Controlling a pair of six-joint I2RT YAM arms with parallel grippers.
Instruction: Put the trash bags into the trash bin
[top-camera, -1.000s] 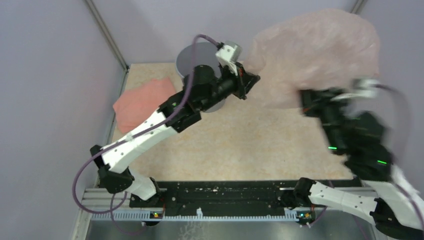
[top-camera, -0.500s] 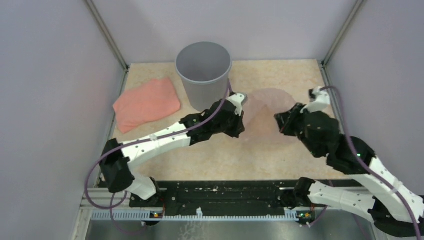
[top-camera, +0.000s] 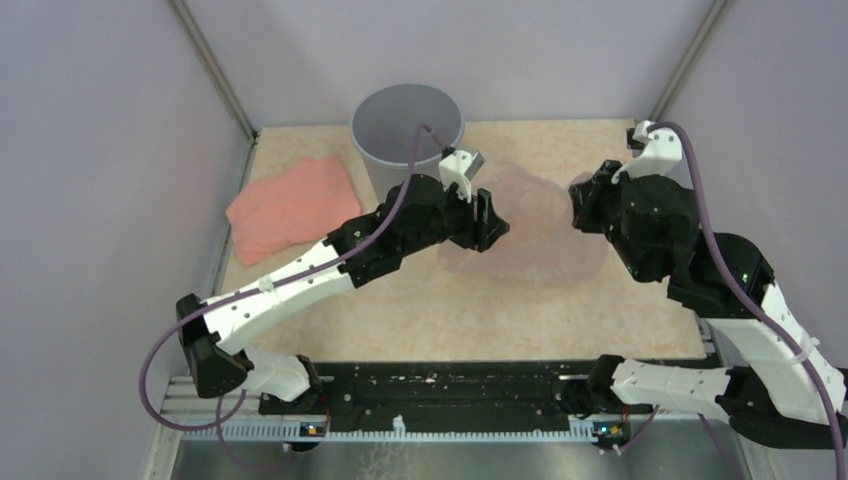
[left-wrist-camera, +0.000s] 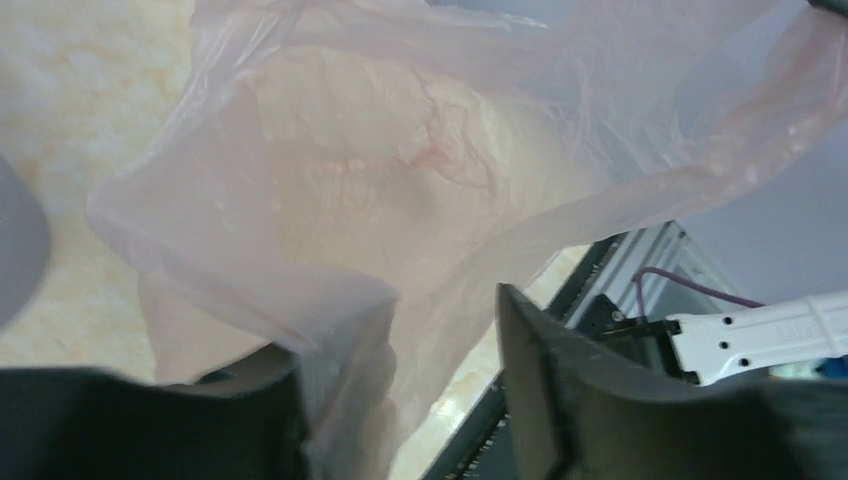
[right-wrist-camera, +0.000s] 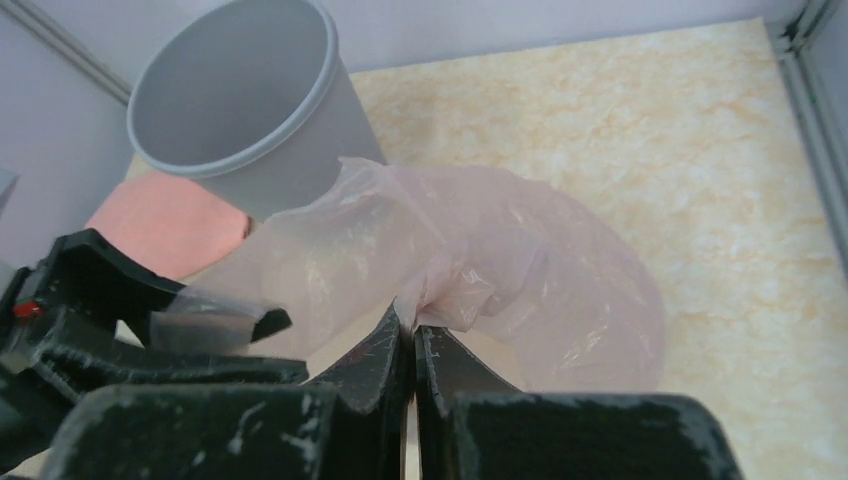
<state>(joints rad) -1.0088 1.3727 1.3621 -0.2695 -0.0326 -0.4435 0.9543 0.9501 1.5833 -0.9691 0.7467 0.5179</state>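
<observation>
Pale-pink film, thin and crinkled, is what we see most of: the trash bag (top-camera: 530, 225) lies spread and rumpled on the beige marbled table (top-camera: 500, 310), in its far half, between the two grippers. It is outside the trash bin (top-camera: 380, 165). The grey bin stands upright at the far edge of the table, left of the middle, its mouth facing up. The bag sits just to the bin's right; we cannot tell whether the film touches the bin's wall.

In the overhead view the left gripper (top-camera: 490, 225) is at the bag's left border. Its wrist camera shows the jaws standing apart, and a fold of the bag (left-wrist-camera: 350, 200) drapes into the gap and over one finger (left-wrist-camera: 200, 420). The other finger does not press on it.

We find the right gripper (top-camera: 578, 205) at the bag's right border. From its wrist the fingers (right-wrist-camera: 375, 355) are pressed together, and the film (right-wrist-camera: 500, 270) gathers into a bunched peak right at their tips, so we read it as pinching the bag.

A salmon-pink folded cloth (top-camera: 292, 205) lies flat near the table's left edge, just beside the bin and apart from the bag.
</observation>
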